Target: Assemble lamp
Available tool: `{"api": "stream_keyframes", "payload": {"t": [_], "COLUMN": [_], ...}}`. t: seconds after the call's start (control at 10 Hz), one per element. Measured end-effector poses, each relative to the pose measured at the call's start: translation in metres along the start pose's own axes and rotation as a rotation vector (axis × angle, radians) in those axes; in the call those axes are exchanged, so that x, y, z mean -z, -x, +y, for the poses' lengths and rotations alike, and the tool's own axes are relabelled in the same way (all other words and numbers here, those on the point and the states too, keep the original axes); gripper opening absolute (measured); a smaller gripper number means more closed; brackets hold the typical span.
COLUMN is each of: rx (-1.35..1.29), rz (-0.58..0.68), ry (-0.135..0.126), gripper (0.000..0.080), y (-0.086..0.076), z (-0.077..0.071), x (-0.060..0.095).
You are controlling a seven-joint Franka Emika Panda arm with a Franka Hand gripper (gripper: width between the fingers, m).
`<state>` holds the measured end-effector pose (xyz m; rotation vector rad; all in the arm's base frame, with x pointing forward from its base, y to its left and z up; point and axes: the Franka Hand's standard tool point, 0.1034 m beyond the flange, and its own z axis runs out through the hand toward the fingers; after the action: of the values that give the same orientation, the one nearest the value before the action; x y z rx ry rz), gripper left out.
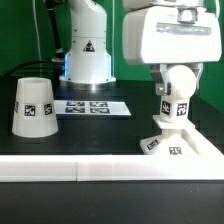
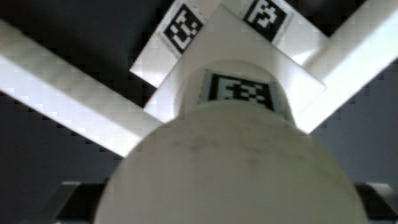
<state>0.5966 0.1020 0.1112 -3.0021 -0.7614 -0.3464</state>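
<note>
**A:** Where is the bulb at this moment?

**B:** The bulb (image 1: 179,96) stands upright, with the ball up and the neck down, on the top of the lamp base (image 1: 178,142). The neck meets the peak of the base. How deep it sits there, I cannot tell.

**A:** And the tool?

**B:** The tool (image 1: 176,86) reaches down from 12 o'clock and pinches the ball of the bulb. In the wrist view a dark finger (image 2: 75,200) lies at each side of the ball, close against it.

**A:** Where does the base sit?

**B:** In the exterior view it is at about 4 o'clock of the picture, on the black desk (image 1: 110,135). It is just behind a long white rail (image 1: 100,172) that runs along the front.

**A:** What else is around?

**B:** The shade (image 1: 32,105) stands with its wide end down, at 9 o'clock from the bulb and well apart from it. The marker board (image 1: 92,106) lies flat between them. The white pedestal of the arm (image 1: 86,50) is at 12 o'clock from this board.
</note>
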Motion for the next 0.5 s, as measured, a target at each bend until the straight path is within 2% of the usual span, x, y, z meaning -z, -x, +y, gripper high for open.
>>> {"api": "stream_keyframes", "payload": {"t": [0.5], "rx": [-0.304], "rz": [0.011], "ry": [0.006], "gripper": [0.0577], "y": [-0.0010], "z": [0.0055], "x": [0.0012]}}
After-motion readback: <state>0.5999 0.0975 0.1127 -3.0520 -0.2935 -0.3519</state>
